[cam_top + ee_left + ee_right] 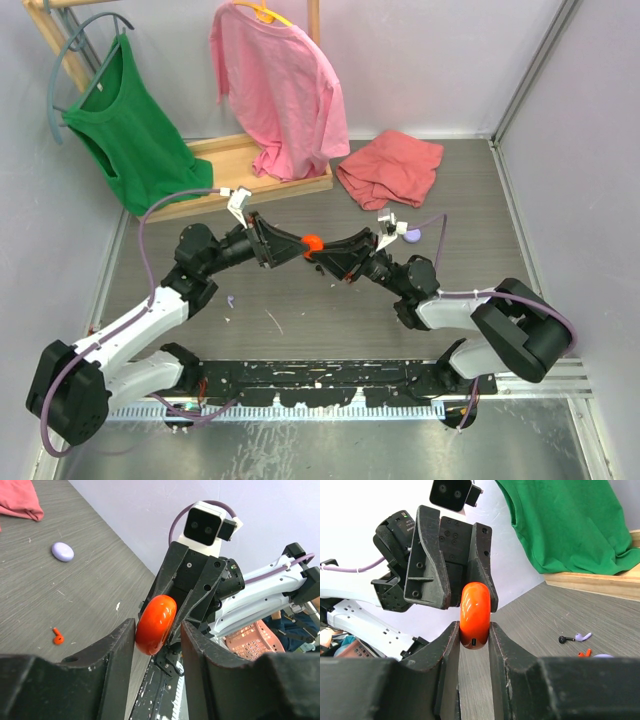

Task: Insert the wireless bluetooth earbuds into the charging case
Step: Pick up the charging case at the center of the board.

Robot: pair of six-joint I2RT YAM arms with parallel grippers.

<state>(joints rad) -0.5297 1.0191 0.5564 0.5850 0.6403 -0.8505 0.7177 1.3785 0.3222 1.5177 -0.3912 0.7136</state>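
A glossy red-orange charging case [312,242] hangs closed above the table between both grippers. My right gripper [473,626] is shut on the case [474,615], its port end facing the wrist camera. My left gripper [158,625] is open around the other end of the case [156,624]. One finger touches it and the other stands apart. A red-orange earbud [58,637] lies on the table. In the right wrist view a black earbud [563,639], a lavender earbud [583,636] and a red-orange earbud [585,653] lie together on the table.
A lavender case [411,235] lies closed behind the right arm, also in the left wrist view [62,551]. A folded red cloth [392,166] lies at the back. A green shirt [130,130] and a pink shirt [280,85] hang on a wooden rack [235,165].
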